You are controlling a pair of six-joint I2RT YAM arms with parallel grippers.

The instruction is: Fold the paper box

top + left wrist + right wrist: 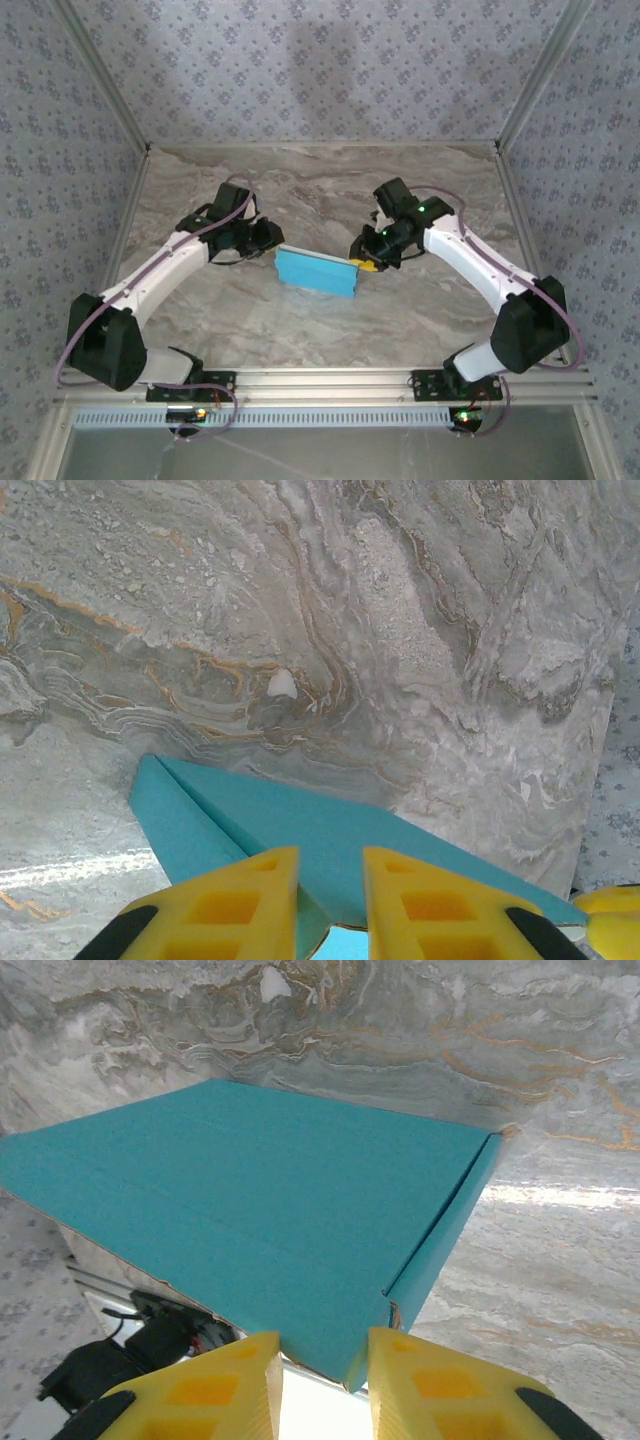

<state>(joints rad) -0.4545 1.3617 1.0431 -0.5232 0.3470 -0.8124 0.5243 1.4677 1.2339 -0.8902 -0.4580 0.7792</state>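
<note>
Table: the marbled table carried everything, and its bare middle left both arms room to come in from opposite sides.
Arms: the left arm and right arm angled inward toward one spot, probably so each could work one end of the same piece.
Paper box: the paper box stood upright at the table's centre between the two grippers, blue side out. It looked already shaped into a tall, narrow box, so the folding seemed close to finished.
Left gripper: the left gripper stood at the box's left end with its yellow fingers astride the edge and only a narrow gap between them. I could not tell whether they were pinching the card.
Right gripper: the right gripper straddled the near right corner in the same way, likely to press that end wall home. I could not tell whether it was gripping either.
End wall: the end wall stood folded down with a thin seam along the broad panel.
Fleck: a white fleck lay on the table beyond the box, apart from it.
</note>
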